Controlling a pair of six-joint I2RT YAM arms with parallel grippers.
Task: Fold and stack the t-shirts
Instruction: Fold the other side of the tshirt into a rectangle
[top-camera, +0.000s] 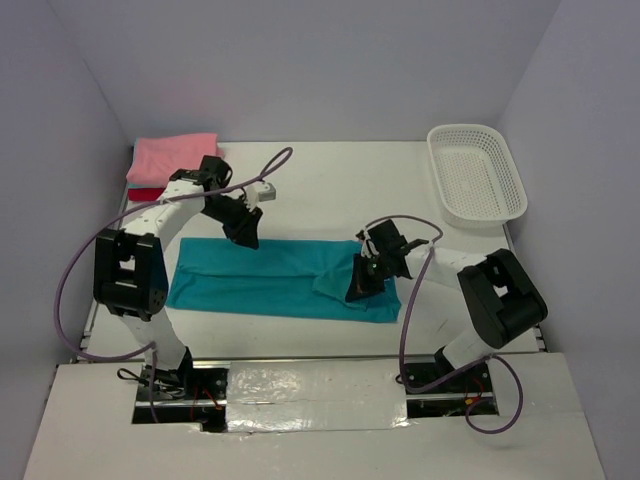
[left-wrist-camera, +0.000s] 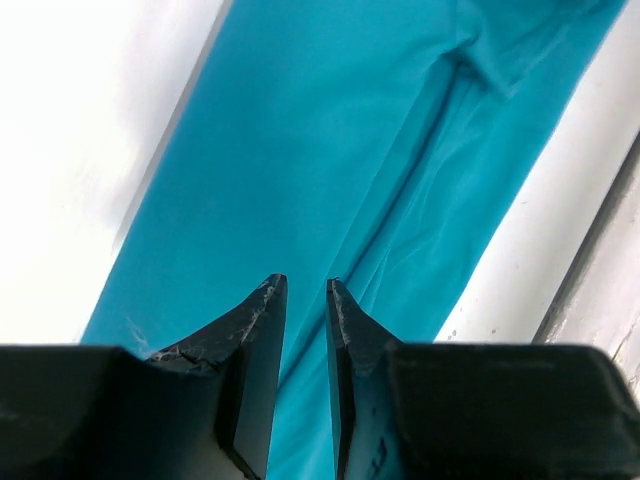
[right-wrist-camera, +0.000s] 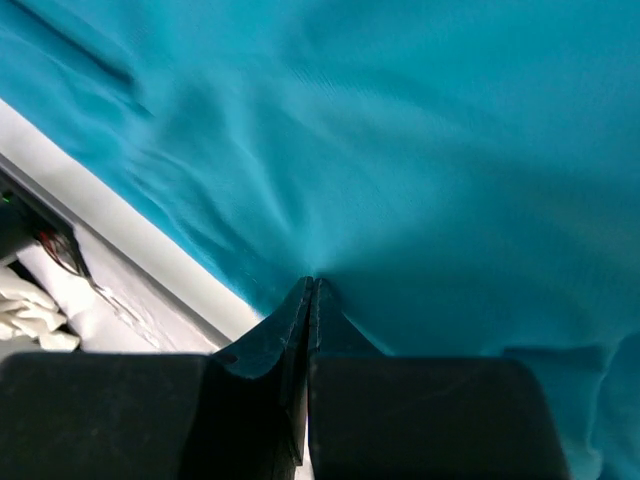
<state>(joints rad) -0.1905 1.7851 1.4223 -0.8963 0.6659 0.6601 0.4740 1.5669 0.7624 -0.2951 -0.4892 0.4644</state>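
Across the middle of the desk (top-camera: 330, 190) lies the teal-blue shirt (top-camera: 250, 278), a long flat strip. The right fingers (right-wrist-camera: 292, 320) are clenched on its cloth near the right end; the left fingers (left-wrist-camera: 255, 330) hover above it, parted, grasping nothing.

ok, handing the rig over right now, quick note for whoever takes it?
The left hand is open over the teal shirt, holding nothing.
The right hand is shut, pinching the teal shirt near its right end.
The teal shirt lies mid-table as a long folded strip.
Done: the pink shirt sits folded on the red shirt at the far left corner.
Left to do: finish folding the teal shirt and add it to that stack.
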